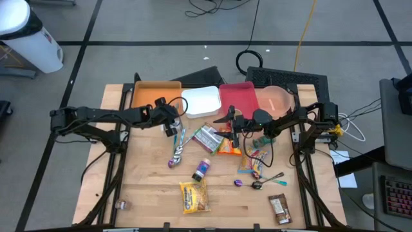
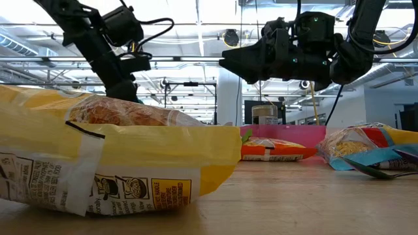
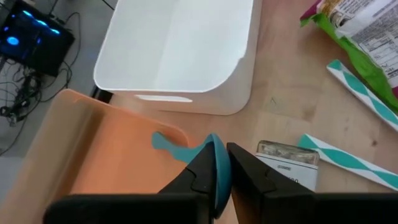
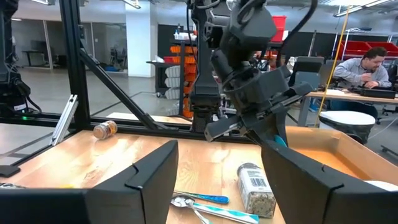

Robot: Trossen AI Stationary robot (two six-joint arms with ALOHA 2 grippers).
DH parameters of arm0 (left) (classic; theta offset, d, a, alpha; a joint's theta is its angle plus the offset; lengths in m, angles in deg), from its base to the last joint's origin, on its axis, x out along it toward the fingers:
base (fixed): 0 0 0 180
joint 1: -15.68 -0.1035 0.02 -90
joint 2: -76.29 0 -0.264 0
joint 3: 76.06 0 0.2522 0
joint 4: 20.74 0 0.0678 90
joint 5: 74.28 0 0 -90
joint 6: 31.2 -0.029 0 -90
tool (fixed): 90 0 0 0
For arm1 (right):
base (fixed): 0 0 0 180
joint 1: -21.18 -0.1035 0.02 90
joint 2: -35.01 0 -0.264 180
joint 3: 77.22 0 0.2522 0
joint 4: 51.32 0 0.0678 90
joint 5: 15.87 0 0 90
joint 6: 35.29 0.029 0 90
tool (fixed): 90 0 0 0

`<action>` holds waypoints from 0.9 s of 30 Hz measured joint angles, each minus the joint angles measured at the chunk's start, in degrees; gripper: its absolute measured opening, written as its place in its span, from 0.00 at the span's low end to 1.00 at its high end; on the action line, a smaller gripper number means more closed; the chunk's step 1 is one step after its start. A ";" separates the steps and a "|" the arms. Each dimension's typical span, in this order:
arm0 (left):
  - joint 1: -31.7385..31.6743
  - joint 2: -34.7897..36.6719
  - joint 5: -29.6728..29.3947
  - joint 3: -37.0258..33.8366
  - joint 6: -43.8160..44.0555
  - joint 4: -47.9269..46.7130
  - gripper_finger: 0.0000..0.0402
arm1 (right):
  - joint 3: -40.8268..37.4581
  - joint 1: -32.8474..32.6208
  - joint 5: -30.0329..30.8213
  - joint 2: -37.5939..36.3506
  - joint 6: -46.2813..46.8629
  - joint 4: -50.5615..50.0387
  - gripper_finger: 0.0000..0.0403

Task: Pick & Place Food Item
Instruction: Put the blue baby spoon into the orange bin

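Note:
My left gripper (image 3: 221,149) hangs slanting down over the near right corner of the orange tray (image 3: 93,155), shut on a thin teal thing (image 3: 214,165). The high view puts this gripper (image 1: 172,125) at the near edge of the orange tray (image 1: 151,93), by its right corner. My right gripper (image 4: 221,158) stands open and level over the table's middle (image 1: 232,121), with nothing between its fingers. It faces the left gripper (image 4: 273,127). Food packets (image 1: 207,136) lie loose on the table between and in front of the arms. My left gripper pinches the teal thing between its two fingers, with the fingers slanting down from the table's left. One narrow end (image 3: 163,142) sticks out past the fingertips over the orange tray. In the right wrist view the teal tip (image 4: 280,142) hangs clear above the table.
A red tray (image 1: 237,96) and a pink bowl (image 1: 277,100) stand at the back right. A small jar (image 4: 255,186) lies under the left gripper, with spoons (image 4: 199,199) beside it. A yellow bag (image 1: 193,196), a purple bottle (image 1: 201,169) and a brown bar (image 1: 279,207) lie nearer the front edge.

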 joint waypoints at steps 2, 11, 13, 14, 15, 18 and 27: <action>-0.53 0.00 1.17 0.00 -0.17 0.13 0.09 | 0.00 0.00 0.00 0.00 -0.23 -0.11 0.55; -2.92 0.00 5.36 0.00 -1.26 0.13 0.10 | 0.00 0.02 0.00 0.00 -0.30 -0.20 0.55; -3.59 0.00 6.12 0.00 -1.02 0.23 0.10 | 0.00 0.02 0.00 0.00 -0.48 -0.20 0.55; -3.87 0.00 6.38 0.00 -0.86 0.25 0.10 | 0.00 0.02 0.00 0.00 -0.48 -0.19 0.55; -4.18 0.00 6.66 0.00 -0.66 0.25 0.10 | 0.00 0.02 0.00 0.00 -0.48 -0.19 0.55; -5.09 0.00 7.49 0.00 -0.50 0.25 0.10 | 0.00 0.02 0.00 0.00 -0.48 -0.19 0.55; -7.48 0.00 11.09 -0.02 0.19 0.10 0.17 | 0.00 0.02 0.00 0.00 -0.48 -0.19 0.54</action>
